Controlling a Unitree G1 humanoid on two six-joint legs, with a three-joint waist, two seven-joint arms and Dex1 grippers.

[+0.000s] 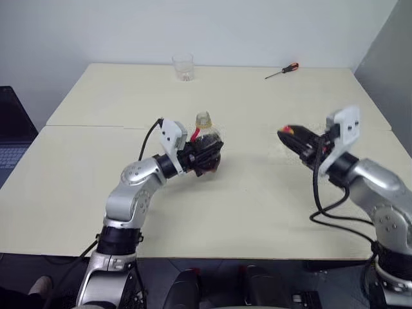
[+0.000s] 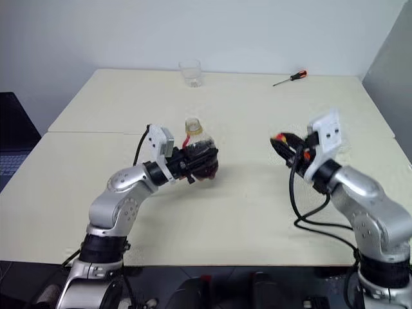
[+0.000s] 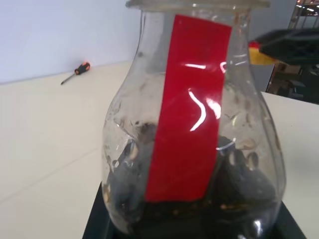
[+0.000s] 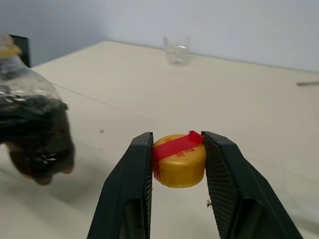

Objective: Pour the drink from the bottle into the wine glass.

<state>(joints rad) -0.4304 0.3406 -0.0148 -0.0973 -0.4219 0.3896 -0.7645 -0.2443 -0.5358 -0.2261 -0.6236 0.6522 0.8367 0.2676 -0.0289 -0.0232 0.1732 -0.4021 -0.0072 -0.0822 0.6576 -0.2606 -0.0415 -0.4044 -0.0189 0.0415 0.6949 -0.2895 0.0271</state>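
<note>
The worktop (image 1: 257, 212) carries a tumbler (image 1: 183, 67) and screwdriver (image 1: 283, 70), well beyond both fingers. The left gripper (image 1: 207, 156) clamps the uncapped bottle (image 1: 205, 140), above its base. The right gripper (image 4: 178, 162) pinches the cap (image 4: 179, 160).

A short clear tumbler (image 1: 183, 67) stood near the far edge of the pale table (image 1: 257, 206). A screwdriver (image 1: 282, 71) (orange-and-black handle) lay well apart from it, toward the table's far right corner.

Left pincer (image 1: 205, 156) clamped on the bottle (image 1: 205, 138) — right pincer (image 4: 178, 164) pinching the cap (image 4: 179, 160), arms well apart.
</note>
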